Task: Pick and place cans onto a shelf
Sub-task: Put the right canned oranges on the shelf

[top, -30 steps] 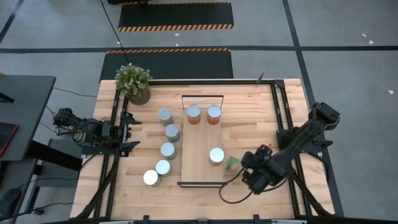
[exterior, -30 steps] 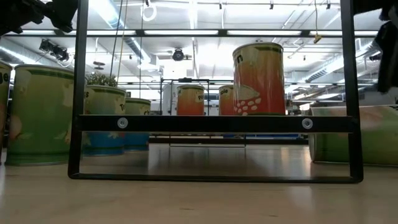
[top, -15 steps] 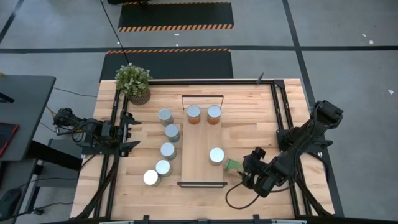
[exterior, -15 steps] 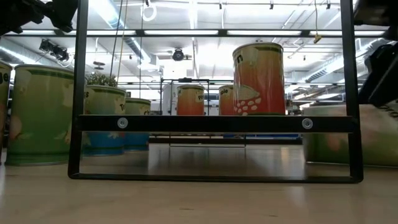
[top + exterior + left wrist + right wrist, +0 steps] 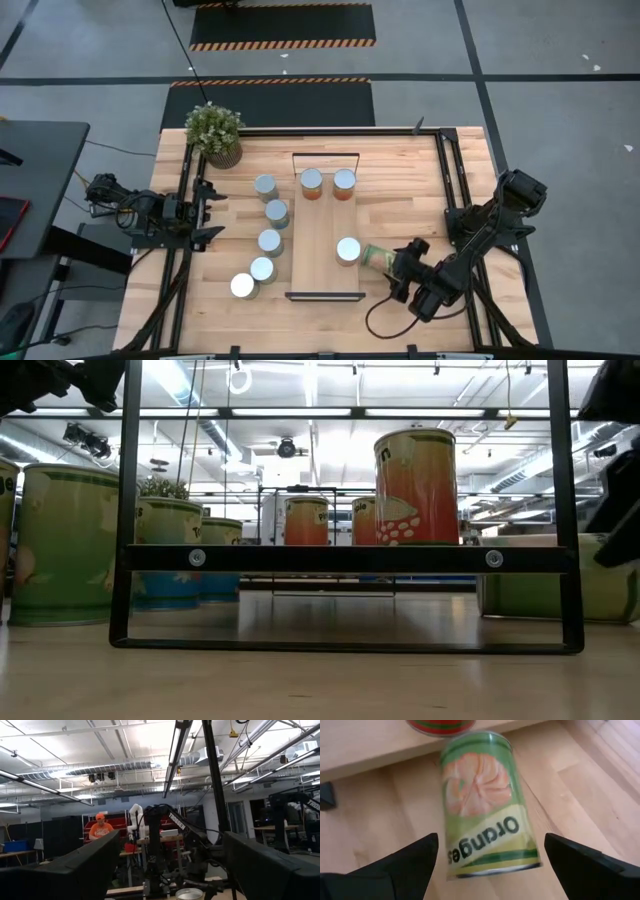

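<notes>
Just ahead: green can [image 5: 485, 805] lying between spread right fingers [image 5: 415, 860].

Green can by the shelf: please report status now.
Right gripper open, fingers either side of the green can lying on its side beside the shelf. Left gripper open, waiting at table's left edge. Nothing blocking.

3 cans [image 5: 347, 250] on shelf [image 5: 324, 228], 5 left

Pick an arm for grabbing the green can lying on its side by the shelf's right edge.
Right. The right gripper is open with the toppled green "Oranges" can lying between its fingers beside the light-wood shelf board. The left gripper sits at the table's far left edge, with the shelf between it and that can.
</notes>
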